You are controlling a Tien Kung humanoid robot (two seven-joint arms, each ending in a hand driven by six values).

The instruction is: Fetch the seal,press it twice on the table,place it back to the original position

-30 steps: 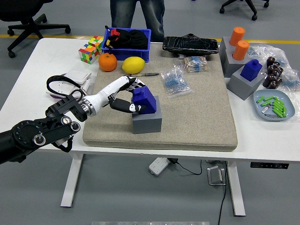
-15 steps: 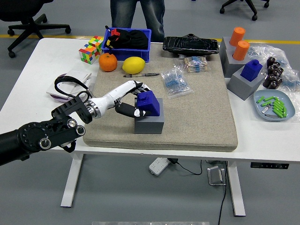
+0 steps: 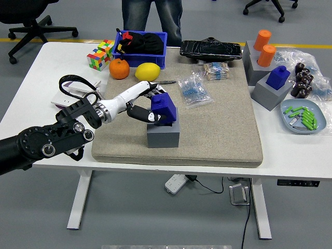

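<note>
Now the left hand (image 3: 147,106), white-backed with black fingers (image 3: 139,113), is wrapped around the blue block-shaped plastic seal (image 3: 163,108), thumb low on the near-left face and the other fingers curling over the top and far side. It has hold of it. The seal looks tilted and seems to sit a touch high in its square grey holder block (image 3: 163,135), though whether the base is clear of the socket I cannot tell from this angle.

By the look of it, this is a rigid, light piece of moulded plastic: it won't give under the fingers, and the smooth faces could slide, so the sensible hold is across the flat sides of the upper body, much where the fingers sit already. Squeezing harder should do it no harm.

Holder and seal stand on the beige felt mat (image 3: 223,135), left of the mat's middle and toward the white table's (image 3: 290,155) near edge. A matching blue seal in a grey holder (image 3: 275,85) and two orange cylinders (image 3: 264,46) wait near the table's right edge. A person's legs (image 3: 152,15) show at the far side. No right arm in sight.
</note>
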